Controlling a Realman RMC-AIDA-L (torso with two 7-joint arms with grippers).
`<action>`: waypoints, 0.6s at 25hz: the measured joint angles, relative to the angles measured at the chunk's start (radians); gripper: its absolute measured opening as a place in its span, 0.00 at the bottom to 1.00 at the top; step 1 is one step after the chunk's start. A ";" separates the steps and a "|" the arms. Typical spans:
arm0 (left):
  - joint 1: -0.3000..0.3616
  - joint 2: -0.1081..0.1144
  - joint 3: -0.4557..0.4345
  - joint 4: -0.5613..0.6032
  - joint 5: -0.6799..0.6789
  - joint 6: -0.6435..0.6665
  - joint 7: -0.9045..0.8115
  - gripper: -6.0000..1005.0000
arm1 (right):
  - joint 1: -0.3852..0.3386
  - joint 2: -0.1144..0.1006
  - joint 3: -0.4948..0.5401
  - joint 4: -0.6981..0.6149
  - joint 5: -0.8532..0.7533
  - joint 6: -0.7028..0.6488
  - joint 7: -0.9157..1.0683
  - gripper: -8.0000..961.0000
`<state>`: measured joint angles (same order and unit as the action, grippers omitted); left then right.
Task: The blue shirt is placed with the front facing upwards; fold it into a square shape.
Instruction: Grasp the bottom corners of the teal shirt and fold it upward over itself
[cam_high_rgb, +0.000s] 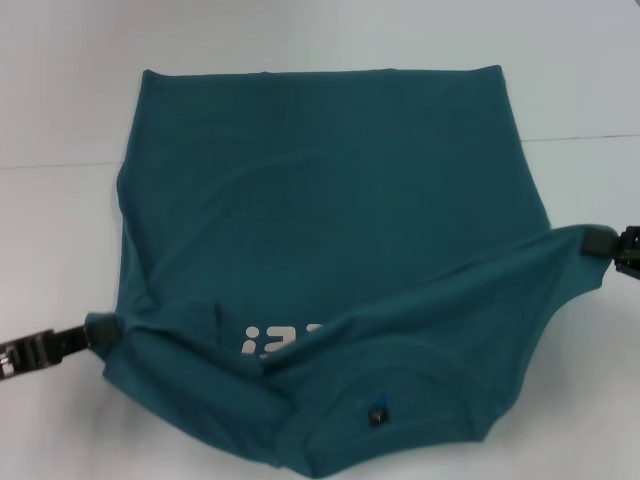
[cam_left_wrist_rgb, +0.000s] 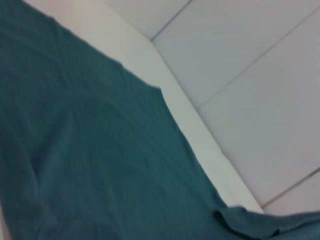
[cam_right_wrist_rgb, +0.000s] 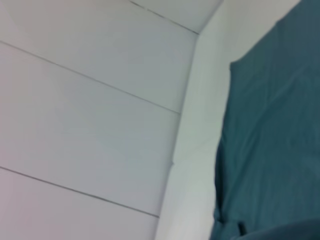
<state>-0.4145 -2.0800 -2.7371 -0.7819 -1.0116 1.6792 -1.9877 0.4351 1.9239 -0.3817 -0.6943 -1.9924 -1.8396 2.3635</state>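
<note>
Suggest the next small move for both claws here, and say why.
Probably carry both corners farther toward the far hem, then lower. The left claw and right claw hold the blue shirt lifted, collar end only partly folded over, lettering still half showing.

Only the outermost parts of the two arms appear in the head view; neither wrist view shows any part of the robot.

Left claw (cam_high_rgb: 88, 333): a slim, elongated assembly entering from the picture's edge. Finish is black, with a lighter grey-to-silver metallic section nearer the edge. The black portion narrows toward its tip. No cables, screws or markings can be made out.

Right claw (cam_high_rgb: 600, 243): a short, blocky black body, with a small squarish black pad at its tip. Behind the pad the housing shows angular black edges and a darker recess. No lettering, cabling or fasteners can be distinguished on it.
</note>
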 joint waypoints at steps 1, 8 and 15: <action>-0.003 -0.002 0.000 0.003 -0.007 -0.010 0.004 0.01 | 0.000 0.000 0.006 0.004 0.005 0.000 -0.001 0.05; -0.011 -0.018 -0.005 0.011 -0.102 -0.063 0.043 0.01 | -0.010 0.003 0.064 0.009 0.017 -0.002 -0.010 0.05; -0.058 -0.014 -0.006 0.056 -0.149 -0.124 0.064 0.01 | -0.027 -0.004 0.130 0.010 0.018 0.000 -0.034 0.05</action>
<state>-0.4728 -2.0940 -2.7427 -0.7261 -1.1610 1.5554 -1.9236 0.4077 1.9200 -0.2522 -0.6840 -1.9744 -1.8392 2.3292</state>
